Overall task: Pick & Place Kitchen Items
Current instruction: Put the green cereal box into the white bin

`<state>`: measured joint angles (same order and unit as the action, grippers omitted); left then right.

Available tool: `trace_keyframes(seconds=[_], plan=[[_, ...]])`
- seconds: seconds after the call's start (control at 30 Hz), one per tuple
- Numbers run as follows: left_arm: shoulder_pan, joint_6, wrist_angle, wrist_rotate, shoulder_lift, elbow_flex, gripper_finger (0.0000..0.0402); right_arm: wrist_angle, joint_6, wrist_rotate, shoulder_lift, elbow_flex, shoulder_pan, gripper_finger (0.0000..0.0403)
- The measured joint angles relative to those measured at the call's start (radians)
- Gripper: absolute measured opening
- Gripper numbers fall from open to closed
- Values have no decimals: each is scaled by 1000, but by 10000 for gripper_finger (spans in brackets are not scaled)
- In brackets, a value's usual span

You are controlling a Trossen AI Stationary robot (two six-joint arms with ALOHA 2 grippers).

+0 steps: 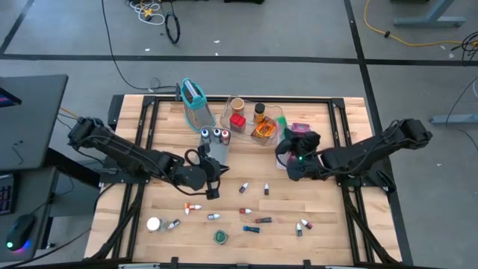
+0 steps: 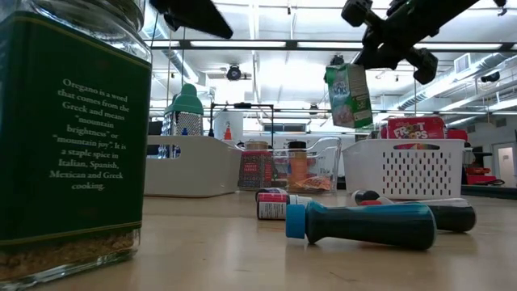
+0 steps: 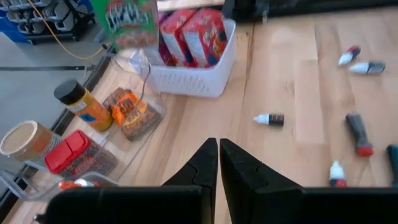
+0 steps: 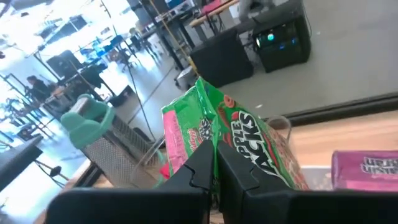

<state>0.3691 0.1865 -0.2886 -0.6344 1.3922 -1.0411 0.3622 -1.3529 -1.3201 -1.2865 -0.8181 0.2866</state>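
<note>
Right gripper holds a green cereal packet up in the air; left gripper is closed and empty.

The left gripper [image 1: 212, 179] hangs high over the middle of the wooden table [image 1: 336, 224], its two dark fingers [image 3: 202, 165] pressed together with nothing between them. Many small capped vials [image 1: 243, 187] lie scattered toward the near edge of the table. At the far edge stands a clear plastic tray [image 1: 278, 133] with an amber jar [image 1: 259, 113] and a red-capped jar [image 1: 237, 122]. The right gripper [image 1: 287, 144] is near the right far corner, just beside the white perforated basket [image 2: 401, 168]; its fingers are clamped on the green paper packet [image 4: 239, 146], which hangs well above the table.
</note>
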Motion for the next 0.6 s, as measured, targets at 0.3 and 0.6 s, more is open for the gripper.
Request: trace_keyframes(seconds=[0.3, 0.6], plan=[[-1, -9, 25, -2, 0, 10, 27, 31, -63, 53, -17, 0, 76, 12], [0, -13, 45, 0, 0, 10, 27, 293, -350, 15, -18, 1, 91, 11]])
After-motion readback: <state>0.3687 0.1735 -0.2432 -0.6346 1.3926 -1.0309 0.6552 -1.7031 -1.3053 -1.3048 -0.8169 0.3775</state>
